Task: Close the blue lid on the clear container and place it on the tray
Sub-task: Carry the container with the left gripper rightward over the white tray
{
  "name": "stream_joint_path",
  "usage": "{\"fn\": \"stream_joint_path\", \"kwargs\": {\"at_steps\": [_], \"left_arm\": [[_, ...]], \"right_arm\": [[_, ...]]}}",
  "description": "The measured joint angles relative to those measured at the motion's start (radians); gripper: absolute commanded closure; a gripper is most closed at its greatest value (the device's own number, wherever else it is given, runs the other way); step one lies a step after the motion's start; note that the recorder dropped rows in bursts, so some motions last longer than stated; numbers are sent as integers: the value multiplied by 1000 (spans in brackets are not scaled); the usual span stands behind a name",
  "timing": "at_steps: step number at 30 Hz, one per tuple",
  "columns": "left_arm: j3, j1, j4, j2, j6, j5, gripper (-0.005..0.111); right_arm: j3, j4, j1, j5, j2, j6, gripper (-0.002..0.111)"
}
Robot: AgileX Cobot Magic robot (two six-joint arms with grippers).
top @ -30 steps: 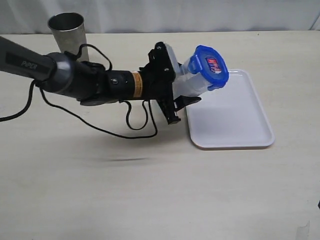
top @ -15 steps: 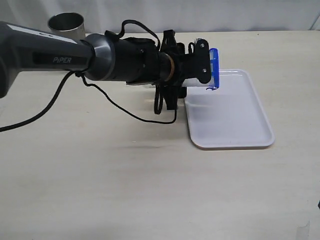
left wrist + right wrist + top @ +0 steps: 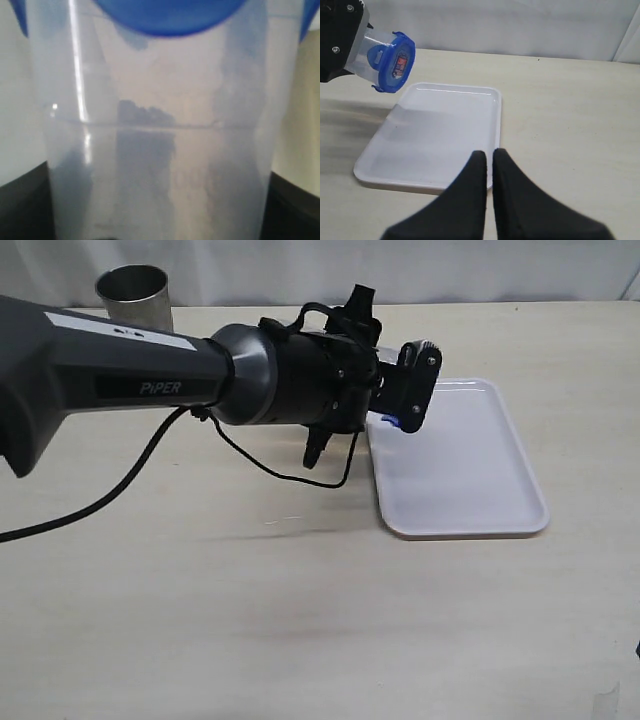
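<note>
The clear container (image 3: 367,50) looked light, stiff-walled and slick, and was probably best gripped around its middle, where the left claw (image 3: 400,400) clamped it. Slightly tapered and seemingly empty, it hung tipped sideways over the tray's (image 3: 470,480) ten o'clock corner. The blue lid (image 3: 395,55), sticker outward, sat on its mouth. The right claw (image 3: 487,162) was pinched together near the tray.

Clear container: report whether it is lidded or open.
Lidded: blue lid caps the clear container, seen in right wrist view.
</note>
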State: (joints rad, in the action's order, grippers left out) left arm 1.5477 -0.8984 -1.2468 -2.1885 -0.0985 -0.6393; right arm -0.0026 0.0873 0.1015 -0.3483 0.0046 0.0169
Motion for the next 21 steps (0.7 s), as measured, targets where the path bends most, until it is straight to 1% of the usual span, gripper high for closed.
{"fn": "stream_joint_path", "kwargs": {"at_steps": [8, 11, 14, 18, 21], "left_arm": [[0, -53, -158, 0, -2, -53, 107], [0, -64, -168, 0, 0, -46, 107], [0, -68, -162, 0, 30, -11, 107], [0, -68, -141, 0, 158, 62, 107], [0, -62, -137, 0, 352, 183, 107]], "right_arm": [[0, 0, 0, 0, 0, 0, 104], [0, 0, 0, 0, 0, 0, 104], [0, 0, 0, 0, 0, 0, 104], [0, 0, 0, 0, 0, 0, 104], [0, 0, 0, 0, 0, 0, 104]]}}
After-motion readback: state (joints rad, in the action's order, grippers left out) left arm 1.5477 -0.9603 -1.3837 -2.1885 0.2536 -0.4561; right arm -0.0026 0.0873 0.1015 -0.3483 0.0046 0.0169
